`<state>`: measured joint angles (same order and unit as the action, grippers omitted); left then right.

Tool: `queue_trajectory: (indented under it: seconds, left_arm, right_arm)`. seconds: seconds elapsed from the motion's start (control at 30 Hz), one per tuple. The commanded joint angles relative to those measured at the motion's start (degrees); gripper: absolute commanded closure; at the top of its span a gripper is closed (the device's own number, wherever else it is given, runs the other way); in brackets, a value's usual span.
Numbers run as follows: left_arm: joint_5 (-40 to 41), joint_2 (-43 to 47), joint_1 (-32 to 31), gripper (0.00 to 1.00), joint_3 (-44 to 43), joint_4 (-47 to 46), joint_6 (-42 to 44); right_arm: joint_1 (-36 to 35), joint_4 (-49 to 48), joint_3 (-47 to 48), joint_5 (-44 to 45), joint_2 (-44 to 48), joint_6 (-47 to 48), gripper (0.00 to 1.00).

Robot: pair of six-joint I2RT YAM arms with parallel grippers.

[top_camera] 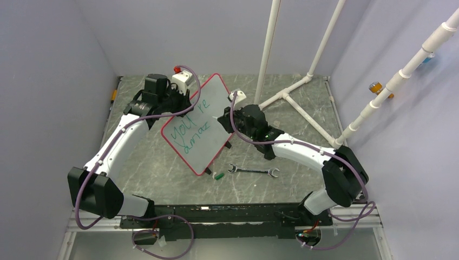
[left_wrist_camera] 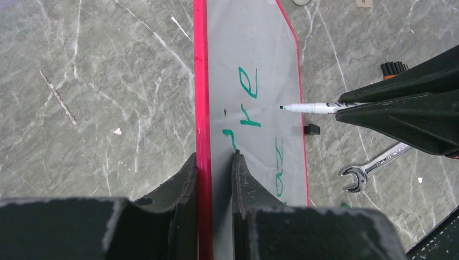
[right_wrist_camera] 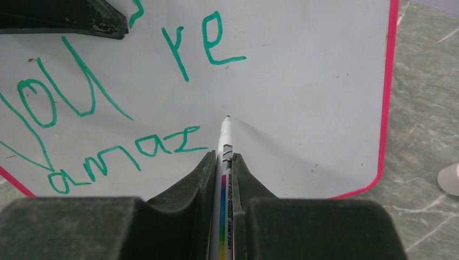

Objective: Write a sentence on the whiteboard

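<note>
The whiteboard [top_camera: 208,105], white with a thin red frame, is held tilted up off the table. My left gripper [top_camera: 181,103] is shut on its upper left edge, one finger on each face [left_wrist_camera: 215,157]. The sentence [top_camera: 189,132] is green lettering that reads "you're" over "amaz" [right_wrist_camera: 178,54]. My right gripper [top_camera: 227,120] is shut on a white marker [right_wrist_camera: 223,135] with a rainbow stripe. The marker's green tip points at the board just right of "amaz" and very close to the surface. Whether the tip touches the board I cannot tell. The marker [left_wrist_camera: 314,108] also shows side-on in the left wrist view.
A metal wrench [top_camera: 253,171] lies on the grey marbled table near the board's lower corner, with a small green cap [top_camera: 218,176] beside it. A white pipe frame [top_camera: 292,89] stands at the back right. Walls close in on the left, back and right.
</note>
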<state>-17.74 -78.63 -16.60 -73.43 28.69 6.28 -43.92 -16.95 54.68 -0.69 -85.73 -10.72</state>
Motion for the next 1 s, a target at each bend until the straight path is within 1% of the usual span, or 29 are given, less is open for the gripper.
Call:
queue_trajectory:
  seconds: [0.0,0.27,0.57,0.8,0.97]
  left_arm:
    - [9.96,-1.90,0.36,1.00,0.55,6.47,10.76]
    - [9.91,-1.97,0.41,1.00,0.56,6.57,10.70]
    - [9.92,-1.70,0.36,1.00,0.54,6.49,10.77]
    - [9.83,-1.61,0.43,1.00,0.52,6.50,10.78]
    - [9.74,-1.50,0.43,1.00,0.57,6.48,10.80]
  right_arm:
    - [0.24,-4.16,2.46,-2.39,-0.57,-0.91,1.00]
    - [0.24,-5.64,2.27,-3.88,-1.91,-1.84,1.00]
    - [0.32,-5.34,0.14,-2.91,-2.71,-1.34,1.00]
    - [0.33,-5.11,-3.23,-2.40,-0.76,-1.65,1.00]
    - [0.29,-4.57,-3.90,-1.82,0.58,-1.52,1.00]
